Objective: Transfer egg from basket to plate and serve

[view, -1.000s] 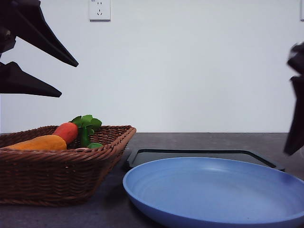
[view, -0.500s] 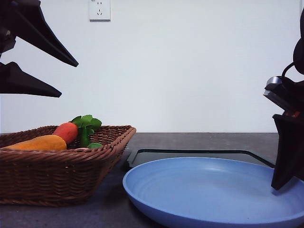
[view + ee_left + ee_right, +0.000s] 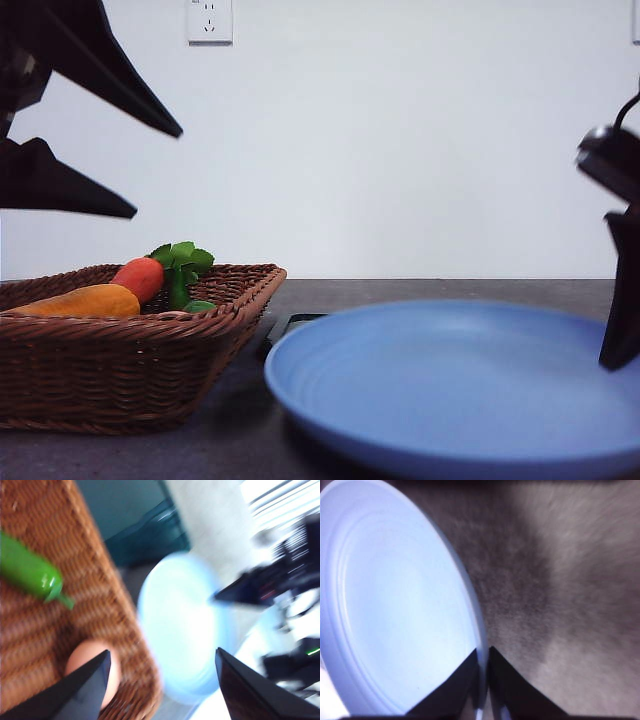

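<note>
Front view. The light-blue plate point(image 3: 450, 390) fills the near right of the scene, its right side raised so that it sits tilted above the dark table point(image 3: 420, 290). The right gripper point(image 3: 482, 680) is at the plate's right edge: in the right wrist view its 2 black fingers point(image 3: 455, 690) are drawn nearly together with the plate's rim pinched between them, 1 finger over the plate's face and 1 beneath its edge. In the front view this gripper appears as a dark shape point(image 3: 620, 290) at the far right of the frame.

The wicker basket point(image 3: 120, 370) stands at the near left, just beside the plate. An orange vegetable toy point(image 3: 85, 300) and a red vegetable toy point(image 3: 140, 277) with green leaves point(image 3: 182, 262) rise above its braided rim.

Left wrist view (blurred). The egg point(image 3: 87, 662) lies on the basket floor point(image 3: 30, 615), close to the basket wall nearest the plate point(image 3: 180, 630). A green pepper toy point(image 3: 30, 572) lies well apart from the egg in the same basket. The left gripper point(image 3: 162, 690) hangs above the basket with its 2 fingers spread wide and nothing between them; 1 finger point(image 3: 85, 685) overlaps the egg in this view, but whether it touches the egg cannot be told. In the front view the spread fingers point(image 3: 110, 85) show at upper left, above the basket.
</note>
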